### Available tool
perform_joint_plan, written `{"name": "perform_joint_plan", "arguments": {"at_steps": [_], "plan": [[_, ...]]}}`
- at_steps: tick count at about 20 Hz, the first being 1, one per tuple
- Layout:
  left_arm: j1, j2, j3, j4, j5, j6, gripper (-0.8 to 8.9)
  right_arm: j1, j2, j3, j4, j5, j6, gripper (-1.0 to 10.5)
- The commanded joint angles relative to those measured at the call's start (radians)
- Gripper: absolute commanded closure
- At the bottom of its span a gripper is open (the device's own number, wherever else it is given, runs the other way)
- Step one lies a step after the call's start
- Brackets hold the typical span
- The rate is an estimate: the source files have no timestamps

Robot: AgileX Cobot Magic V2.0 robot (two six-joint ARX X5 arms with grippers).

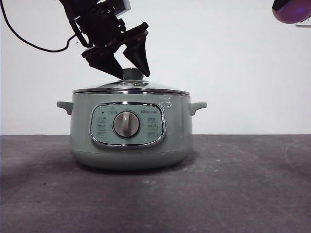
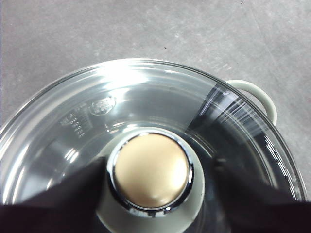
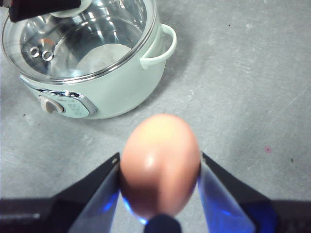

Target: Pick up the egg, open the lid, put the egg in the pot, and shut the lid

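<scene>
Gripping the small reddish-brown oval egg between its two black jaws, the right gripper hangs above the grey table, beside the wide sage-green electric pot. The domed clear glass lid sits shut on the pot — the left gripper is spread wide, one jaw on either side of the lid's sage-green knob, not yet clamped.

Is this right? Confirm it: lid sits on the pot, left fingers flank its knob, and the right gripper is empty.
Not quite. The right gripper is not empty: the right wrist view shows it shut on the egg. The rest holds: lid on the pot, left gripper flanking the knob.
</scene>
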Motion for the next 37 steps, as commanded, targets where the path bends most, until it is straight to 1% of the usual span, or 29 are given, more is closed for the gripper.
{"name": "perform_joint_plan", "arguments": {"at_steps": [1,7,13,16,18,20,22,23,27,29,32,37], "plan": [[-0.004,0.009,-0.001,0.01,0.007,0.008,8.22,0.002,-0.004,0.0,0.006,0.001,-0.005,9.6],[-0.003,0.0,-0.001,0.014,0.014,0.008,8.22,0.002,-0.004,0.0,0.006,0.0,-0.005,9.6],[-0.002,-0.074,0.024,0.003,0.014,0.008,8.22,0.002,-0.004,0.0,0.007,0.0,-0.005,9.6],[-0.002,-0.12,0.072,-0.035,0.013,0.008,8.22,0.002,-0.003,0.0,0.018,0.0,-0.005,9.6],[-0.002,-0.166,0.098,-0.073,0.012,0.008,8.22,0.003,0.0,0.0,0.055,-0.002,-0.005,9.6],[-0.002,-0.238,0.103,-0.119,-0.026,0.009,8.22,0.006,0.014,0.001,0.105,-0.005,-0.005,9.6],[-0.001,-0.324,0.103,-0.187,-0.072,0.016,8.22,0.018,0.05,0.005,0.156,-0.061,-0.004,9.6],[-0.001,-0.368,0.103,-0.224,-0.076,0.016,8.22,0.027,0.077,0.011,0.181,-0.077,0.0,9.6],[-0.001,-0.543,0.103,-0.357,-0.119,0.016,8.22,0.098,0.248,0.085,0.257,-0.077,-0.001,9.6],[-0.001,-0.623,0.103,-0.426,-0.144,0.015,8.22,0.128,0.359,0.161,0.263,-0.077,-0.012,9.6],[-0.001,-0.718,0.103,-0.515,-0.144,0.015,8.22,0.172,0.545,0.296,0.294,-0.077,-0.028,9.6],[-0.002,-0.812,0.103,-0.592,-0.143,-0.01,8.22,0.219,0.867,0.537,0.3,-0.069,-0.056,9.6]]}}
